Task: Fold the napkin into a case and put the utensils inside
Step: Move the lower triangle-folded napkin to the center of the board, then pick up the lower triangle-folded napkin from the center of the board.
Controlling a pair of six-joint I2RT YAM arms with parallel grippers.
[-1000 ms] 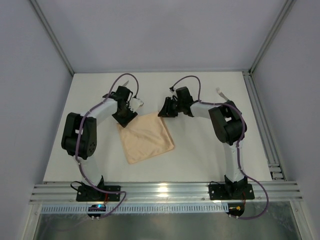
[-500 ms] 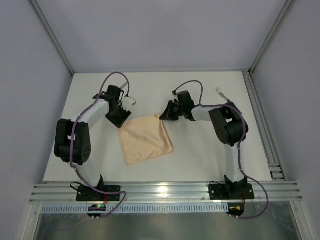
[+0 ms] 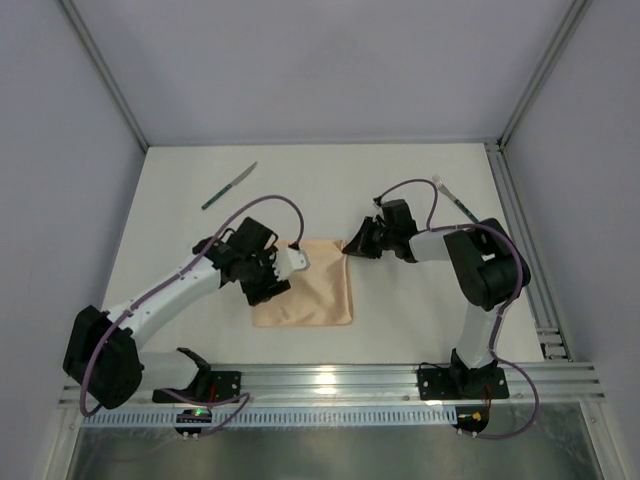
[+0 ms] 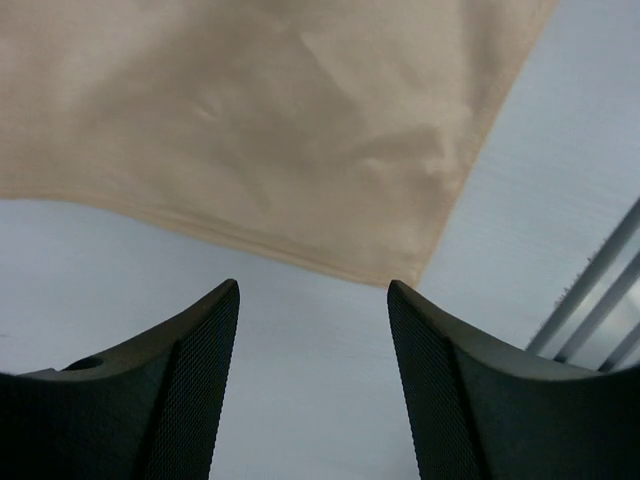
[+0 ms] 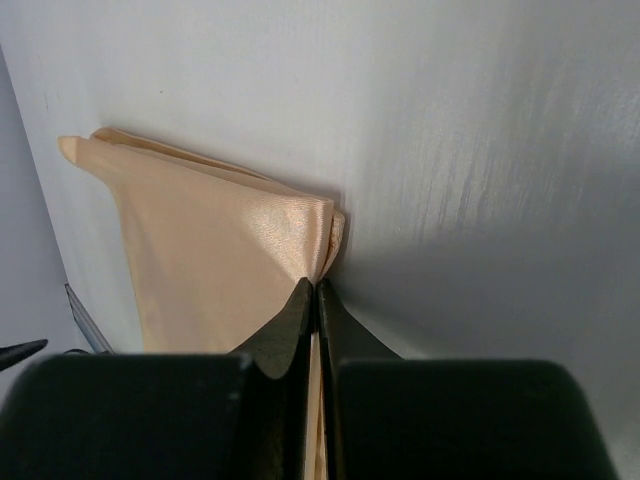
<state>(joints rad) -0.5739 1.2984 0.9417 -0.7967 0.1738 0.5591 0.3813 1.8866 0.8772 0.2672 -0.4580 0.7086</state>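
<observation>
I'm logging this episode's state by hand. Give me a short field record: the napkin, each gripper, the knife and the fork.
napkin: peach square lying on the table between the arms, layered at its far right corner
right gripper: shut on that corner
left gripper: open, empty, over bare table beside the napkin's edge
knife: far left, apart from the napkin
fork: far right, behind the right arm
stage: neither utensil is inside the napkin

L tool [image 4: 312, 290] wide, R tool [image 5: 317, 287] tight
</observation>
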